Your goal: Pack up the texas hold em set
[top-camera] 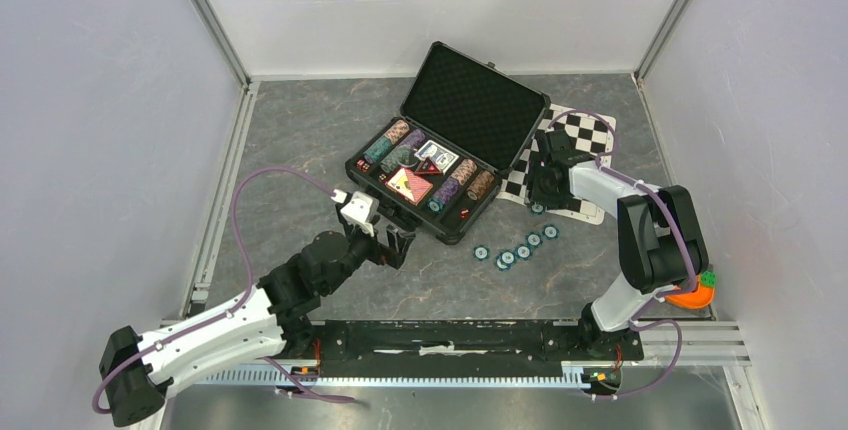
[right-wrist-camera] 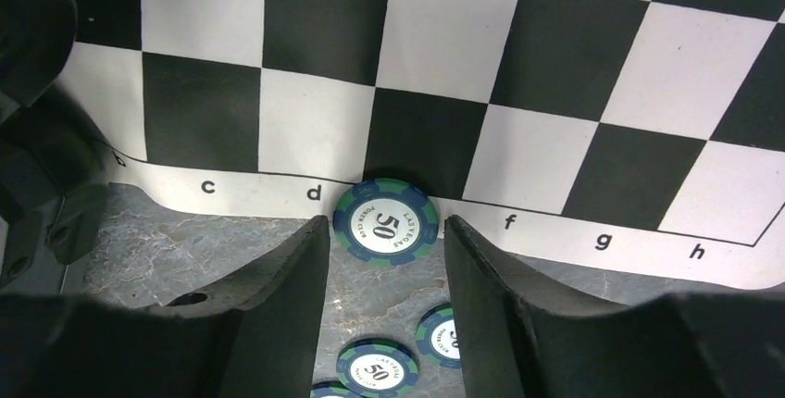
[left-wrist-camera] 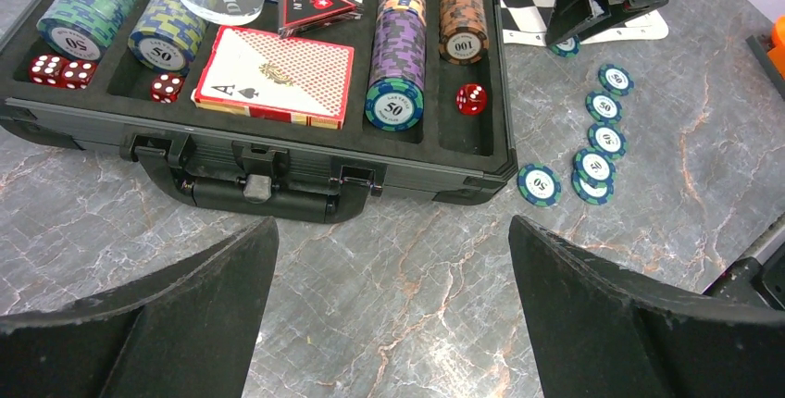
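The black case [top-camera: 478, 103] lies open at the table's middle, its foam tray holding chip stacks [left-wrist-camera: 398, 55], a red card deck [left-wrist-camera: 275, 74] and red dice [left-wrist-camera: 60, 69]. Several teal 50 chips [top-camera: 515, 250] lie loose on the marble to its right. One more teal chip [right-wrist-camera: 386, 222] rests at the near edge of the chequered mat [right-wrist-camera: 324, 28]. My right gripper [right-wrist-camera: 384, 228] straddles it, one finger close on each side with slim gaps. My left gripper [left-wrist-camera: 393, 241] hovers wide open over bare marble just in front of the case's handle [left-wrist-camera: 255, 190].
The chequered mat [top-camera: 585, 140] lies right of the case under my right arm. An orange piece [top-camera: 692, 295] sits at the right arm's base. Grey walls enclose the table on three sides.
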### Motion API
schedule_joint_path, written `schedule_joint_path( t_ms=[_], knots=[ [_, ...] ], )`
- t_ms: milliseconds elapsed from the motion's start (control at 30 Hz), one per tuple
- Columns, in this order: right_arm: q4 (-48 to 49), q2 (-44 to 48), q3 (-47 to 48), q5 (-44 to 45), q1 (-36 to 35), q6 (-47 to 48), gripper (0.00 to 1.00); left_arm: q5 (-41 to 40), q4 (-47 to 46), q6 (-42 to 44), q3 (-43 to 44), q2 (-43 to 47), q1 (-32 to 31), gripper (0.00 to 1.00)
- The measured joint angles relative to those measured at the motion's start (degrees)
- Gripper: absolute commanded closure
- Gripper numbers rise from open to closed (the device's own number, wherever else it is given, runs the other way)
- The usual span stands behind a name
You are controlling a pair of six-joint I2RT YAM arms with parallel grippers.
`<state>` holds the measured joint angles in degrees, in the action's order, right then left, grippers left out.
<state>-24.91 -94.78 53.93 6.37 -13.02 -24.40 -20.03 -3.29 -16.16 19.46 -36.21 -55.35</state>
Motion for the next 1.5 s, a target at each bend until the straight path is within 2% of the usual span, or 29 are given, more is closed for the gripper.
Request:
schedule_joint_path(
  t_ms=[333, 433, 567, 867, 1167, 1267, 1367, 1500],
  knots=[
    [-1.99, 1.88, 0.26, -0.52, 0.00, 0.00, 0.52, -0.42, 0.17, 0.00, 0.02, 1.42, 0.00, 0.00],
    [-2.29, 4.13, 0.26, -0.61, 0.00, 0.02, 0.43, -0.42, 0.17, 0.00, 0.00, 1.97, 0.00, 0.00],
    [-2.10, 5.77, 0.26, -0.94, 0.00, 0.13, 0.41, -0.44, 0.20, 0.00, 0.00, 2.69, 0.00, 0.00],
    [-1.81, 0.96, 0.37, -1.20, -0.96, -0.04, 0.41, -0.48, 0.50, 0.00, 0.00, 3.37, 0.00, 0.00],
    [-3.30, -1.60, 2.10, 2.62, -2.36, -0.04, 0.44, -0.85, 0.63, 0.00, -0.04, 4.26, 0.00, 0.00],
    [-3.28, -1.62, 2.12, 2.80, -2.36, -0.07, 0.42, -0.85, 0.63, 0.00, -0.04, 4.28, 0.00, 0.00],
    [-3.30, -1.62, 2.16, 2.84, -2.38, -0.09, 0.35, -0.85, 0.63, 0.00, -0.04, 4.28, 0.00, 0.00],
    [-3.72, -1.62, 2.56, 2.95, -2.36, 0.00, 0.32, -0.85, 0.63, 0.00, -0.04, 4.26, 0.00, 0.00]
  ],
)
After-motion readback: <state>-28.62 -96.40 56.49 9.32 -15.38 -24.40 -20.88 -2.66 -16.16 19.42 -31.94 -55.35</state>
